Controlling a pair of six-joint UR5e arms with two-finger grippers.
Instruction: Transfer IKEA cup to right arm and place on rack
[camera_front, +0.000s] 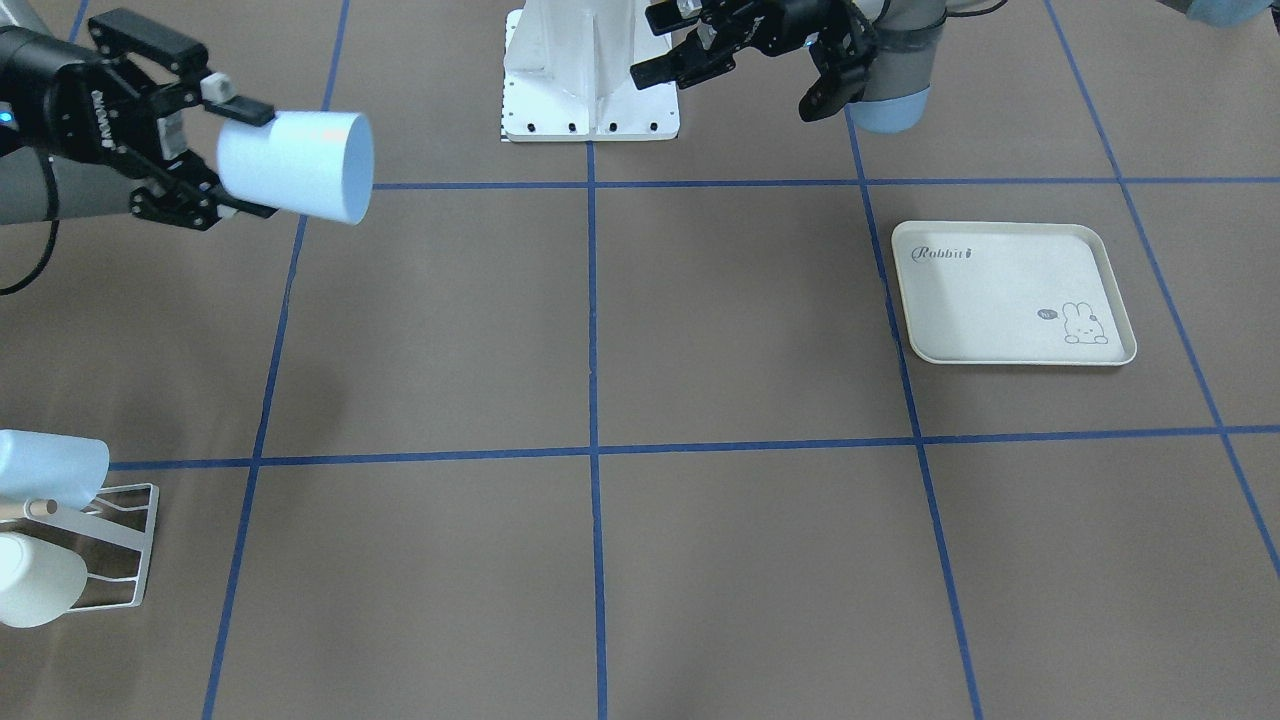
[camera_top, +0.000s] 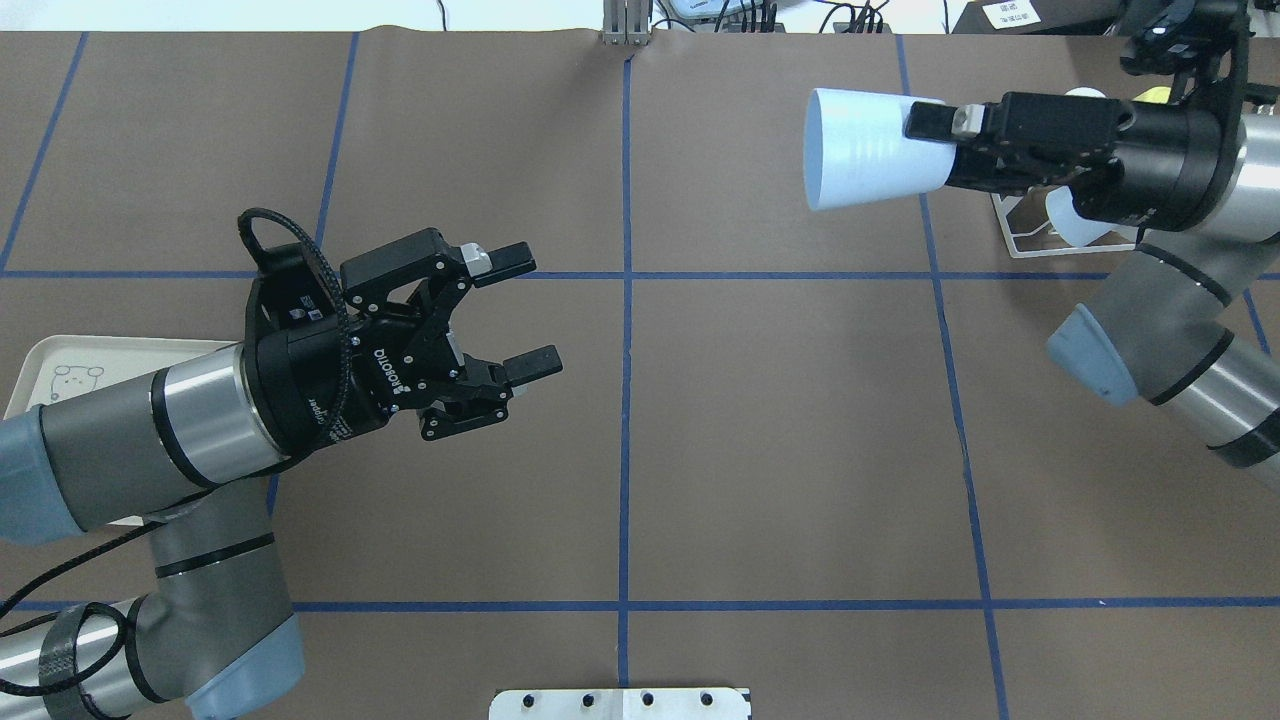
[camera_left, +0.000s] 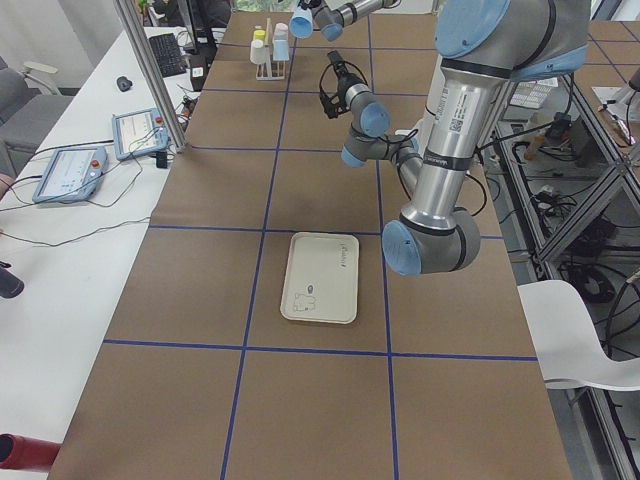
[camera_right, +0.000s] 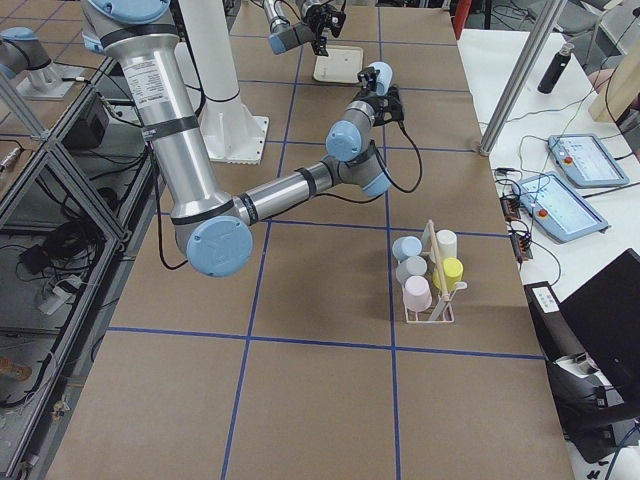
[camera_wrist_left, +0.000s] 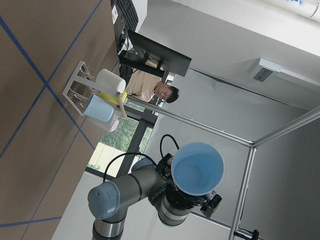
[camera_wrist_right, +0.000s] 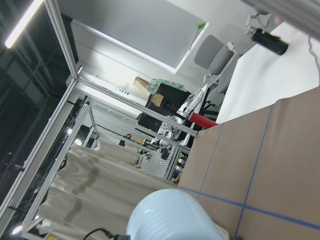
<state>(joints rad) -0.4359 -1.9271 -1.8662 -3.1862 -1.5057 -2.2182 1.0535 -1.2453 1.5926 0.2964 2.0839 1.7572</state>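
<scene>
- Brown paper table with a blue tape grid is your work surface.
- Your cup is pale blue and held in the air on its side. Its mouth points across the table toward the other arm.
- You can see the right gripper clamped on the cup's base end, one finger on each side of it.
- From overhead, the rack sits on the table just beside and below that gripper. The cup is clear of it, on the side nearer the table's middle.
- Check the right side view: the rack carries five other cups, which are blue, grey, pink, white and yellow.
- You'll find the left gripper well apart from the cup, jaws spread wide, pointing toward it.
- Your left wrist view looks straight into the cup's mouth.
- Your tray lies flat on the robot's left side. From overhead the left arm partly covers it.
</scene>
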